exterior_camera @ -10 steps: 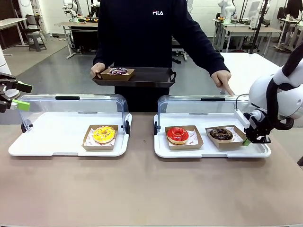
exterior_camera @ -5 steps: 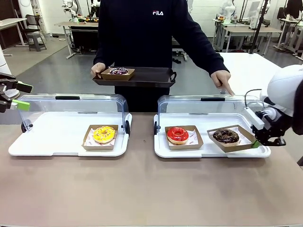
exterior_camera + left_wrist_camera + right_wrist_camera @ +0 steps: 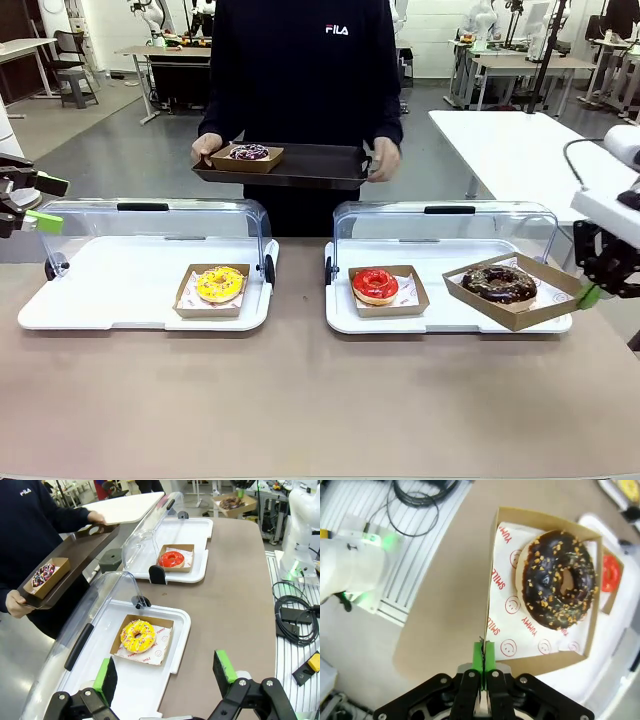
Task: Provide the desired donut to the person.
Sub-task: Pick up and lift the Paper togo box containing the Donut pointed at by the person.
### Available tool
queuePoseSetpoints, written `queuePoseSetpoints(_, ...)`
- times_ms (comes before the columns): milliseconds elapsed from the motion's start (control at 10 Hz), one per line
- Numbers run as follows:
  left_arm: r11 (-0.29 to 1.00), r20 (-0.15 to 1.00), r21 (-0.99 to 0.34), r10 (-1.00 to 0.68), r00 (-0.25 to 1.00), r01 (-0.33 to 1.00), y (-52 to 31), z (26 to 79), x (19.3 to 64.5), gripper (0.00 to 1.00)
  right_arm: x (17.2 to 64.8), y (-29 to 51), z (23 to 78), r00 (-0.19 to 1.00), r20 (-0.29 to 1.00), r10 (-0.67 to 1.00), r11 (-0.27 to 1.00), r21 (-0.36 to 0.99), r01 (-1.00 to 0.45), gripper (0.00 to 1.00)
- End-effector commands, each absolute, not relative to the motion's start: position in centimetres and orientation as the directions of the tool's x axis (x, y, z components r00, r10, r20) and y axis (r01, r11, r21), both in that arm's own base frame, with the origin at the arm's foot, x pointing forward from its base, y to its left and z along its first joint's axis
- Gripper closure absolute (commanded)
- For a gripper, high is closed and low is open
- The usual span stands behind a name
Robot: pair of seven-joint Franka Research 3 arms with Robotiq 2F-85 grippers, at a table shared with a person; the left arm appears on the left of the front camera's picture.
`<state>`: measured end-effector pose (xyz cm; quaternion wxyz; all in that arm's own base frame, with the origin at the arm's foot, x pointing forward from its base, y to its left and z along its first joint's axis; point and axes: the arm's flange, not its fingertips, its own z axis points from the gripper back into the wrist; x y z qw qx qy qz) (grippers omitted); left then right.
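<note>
As we looked from the front, our right gripper (image 3: 592,294) clamped the carton (image 3: 520,315) rim, the chocolate donut (image 3: 498,282) tilted above the right end of the white tray (image 3: 400,318) | left wrist: left gripper (image 3: 165,672) jaws apart, empty | right wrist: we judged the carton light and flimsy, best held by its wall; the donut could slide.

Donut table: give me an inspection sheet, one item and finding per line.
Surface: brown table; left tray and right tray side by side, clear lids raised.
Job's things: yellow donut on the left tray; red donut on the right tray; chocolate donut in a tilted cardboard box; person holds a dark tray with a sprinkled donut.
Clutter: nothing seen.
Grippers: left gripper open, off the left tray's outer end; right gripper shut on the cardboard box wall.
Cables: black cables beside the table.
Surroundings: white table behind.
</note>
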<state>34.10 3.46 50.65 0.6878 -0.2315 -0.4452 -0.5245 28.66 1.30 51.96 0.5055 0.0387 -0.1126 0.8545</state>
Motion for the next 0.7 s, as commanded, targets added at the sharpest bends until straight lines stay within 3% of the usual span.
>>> queuePoseSetpoints(0,0.337,0.861,0.153,-0.507,0.042,0.929,3.5,50.6,34.1,0.0,28.9,2.1,55.3,-0.516,0.18,0.838,-0.488,-0.178,-0.854,1.0)
queuePoseSetpoints(300,0.337,0.861,0.153,-0.507,0.042,0.929,3.5,50.6,34.1,0.0,33.0,2.5,56.1,-0.475,0.116,0.873,-0.432,-0.27,-0.861,1.0)
queuePoseSetpoints(400,0.337,0.861,0.153,-0.507,0.042,0.929,3.5,50.6,34.1,0.0,28.8,2.5,57.0,-0.528,0.147,0.836,-0.491,-0.231,-0.84,1.0)
queuePoseSetpoints(600,0.337,0.861,0.153,-0.507,0.042,0.929,3.5,50.6,34.1,0.0,28.8,2.5,57.0,-0.528,0.147,0.836,-0.491,-0.231,-0.84,1.0)
